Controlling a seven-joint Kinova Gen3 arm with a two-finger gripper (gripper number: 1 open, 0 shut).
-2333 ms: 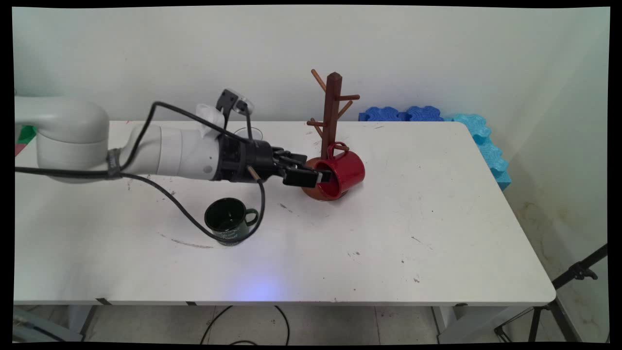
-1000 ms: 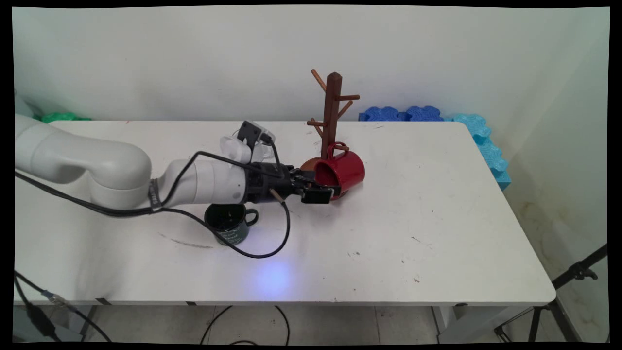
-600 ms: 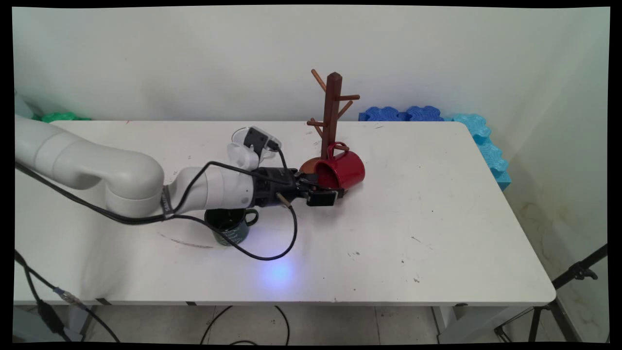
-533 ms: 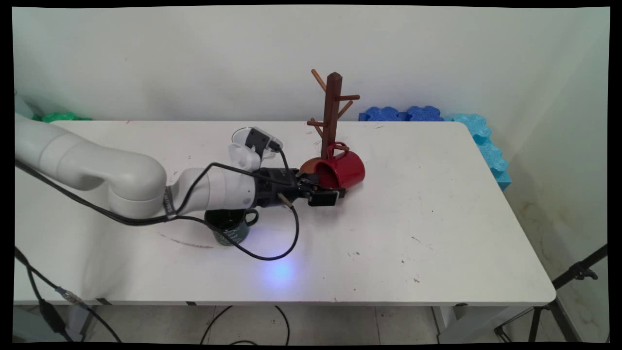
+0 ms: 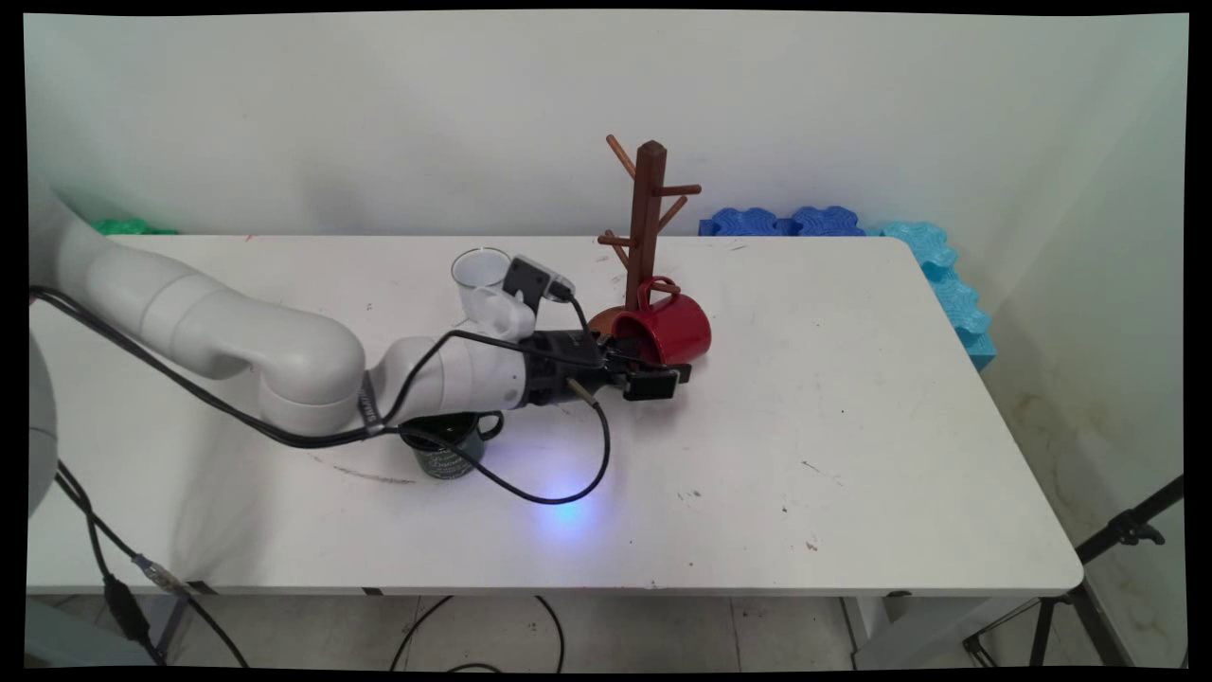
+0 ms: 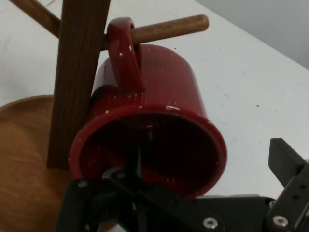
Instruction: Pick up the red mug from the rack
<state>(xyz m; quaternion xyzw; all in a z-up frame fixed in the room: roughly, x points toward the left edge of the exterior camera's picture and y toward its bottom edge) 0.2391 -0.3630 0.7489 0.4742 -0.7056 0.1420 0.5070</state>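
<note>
A red enamel mug [image 5: 668, 330] hangs by its handle on a low peg of the wooden mug tree [image 5: 647, 223], tilted with its mouth toward the arm. My gripper [image 5: 663, 379] is open just below and in front of the mug's mouth, low over the table and holding nothing. In the hand view the red mug [image 6: 159, 125] fills the middle, its handle looped over the peg beside the wooden post [image 6: 77, 72]. One finger [image 6: 286, 162] stands far out to the right. The tree's round base [image 6: 24, 164] lies at the left.
A dark green mug [image 5: 445, 455] stands under the forearm, partly hidden. A white mug stands behind the wrist. A black cable loop [image 5: 568, 488] hangs down to the table. Blue foam pieces [image 5: 852, 225] lie at the back right edge.
The gripper has dropped lower and slid right along the table. The mug stays hanging on the peg.
</note>
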